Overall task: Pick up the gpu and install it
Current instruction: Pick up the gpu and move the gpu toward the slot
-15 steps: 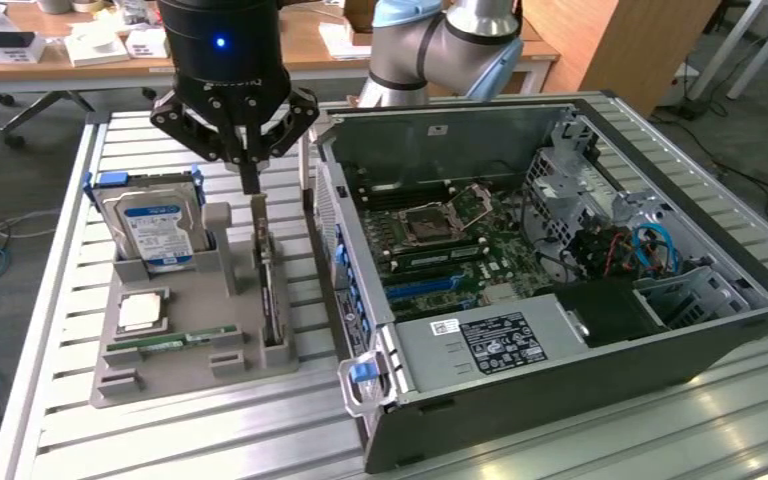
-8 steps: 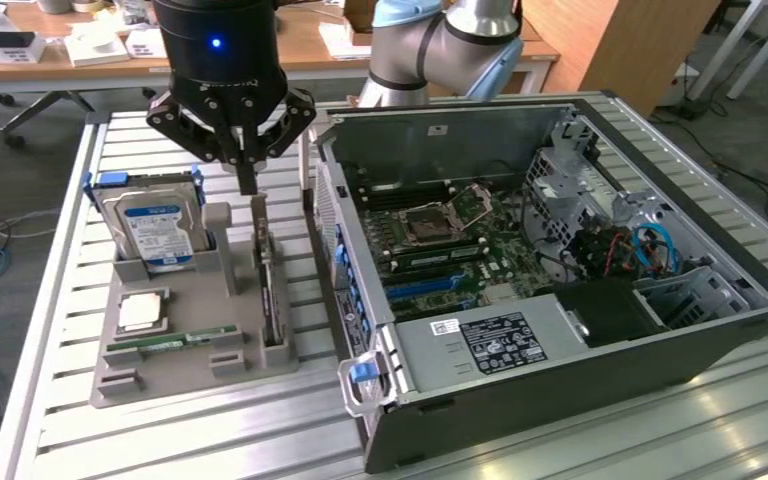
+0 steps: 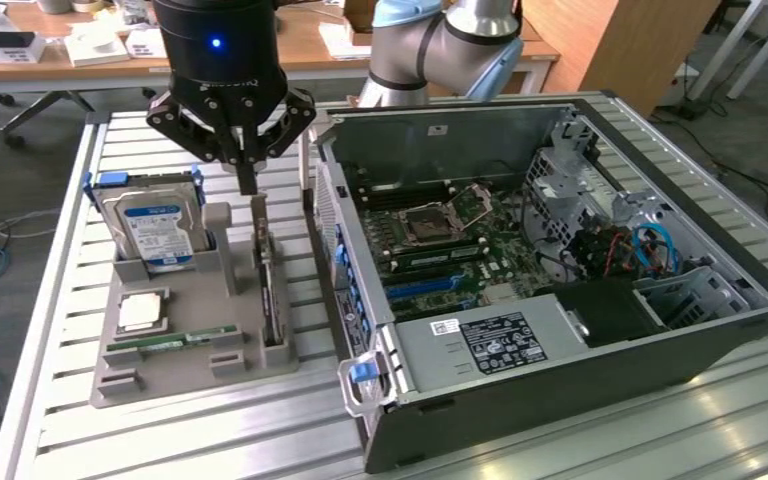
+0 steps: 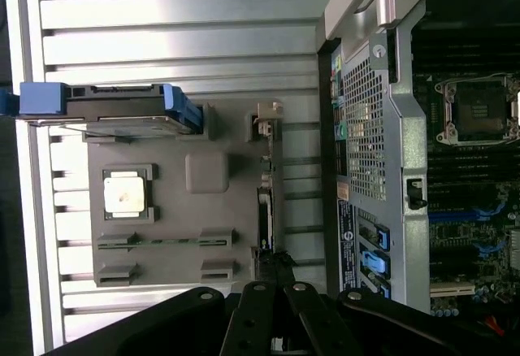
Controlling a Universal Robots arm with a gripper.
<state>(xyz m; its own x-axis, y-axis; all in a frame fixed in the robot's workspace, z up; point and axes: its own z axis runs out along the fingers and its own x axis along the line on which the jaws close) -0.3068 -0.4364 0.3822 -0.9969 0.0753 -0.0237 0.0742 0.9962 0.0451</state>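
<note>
My gripper (image 3: 245,185) comes straight down, fingers pressed together just above what looks like the top edge of the graphics card (image 3: 268,280), which stands on edge in the gray rack's (image 3: 171,372) slot beside the open computer case (image 3: 704,345), leaving that edge free to pinch.

A grey plastic holder (image 3: 171,375) carries an upright blue-labelled silver hard drive (image 3: 155,228), a square silver processor chip (image 3: 141,312) and a green memory stick (image 3: 171,341), beside an open black computer case (image 3: 584,395).
</note>
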